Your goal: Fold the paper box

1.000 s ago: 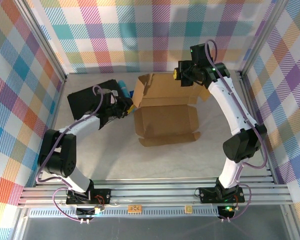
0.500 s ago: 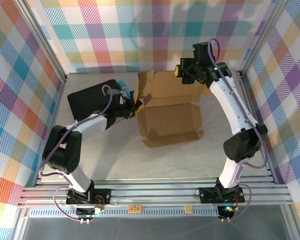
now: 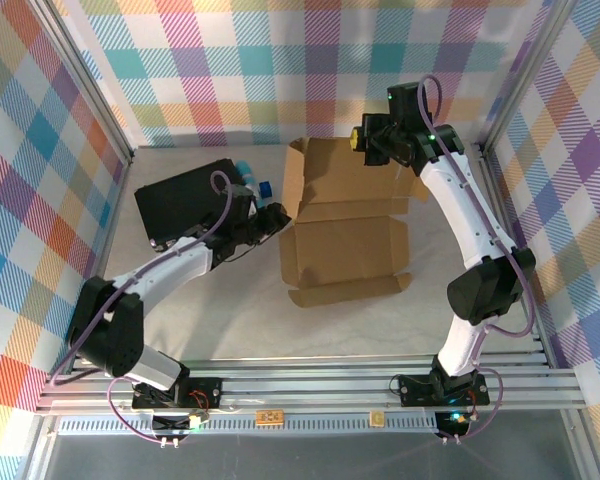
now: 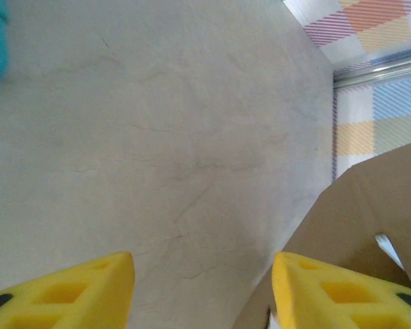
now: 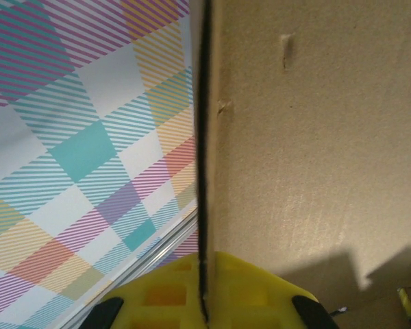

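Raising walls: pinching box (image 3: 345, 235) panel (image 5: 315, 137) in right gripper (image 3: 365, 140); left gripper (image 3: 275, 215) wide, flap (image 4: 370, 226) beside its right finger. Next, likely: push flap inward.

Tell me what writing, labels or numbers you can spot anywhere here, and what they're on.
No text here can be read.
Cardboard box: plain brown, no print.
Black case: no marks visible.
Two small tags below the front rail: too small to read.

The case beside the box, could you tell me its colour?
The case is black; top external view.
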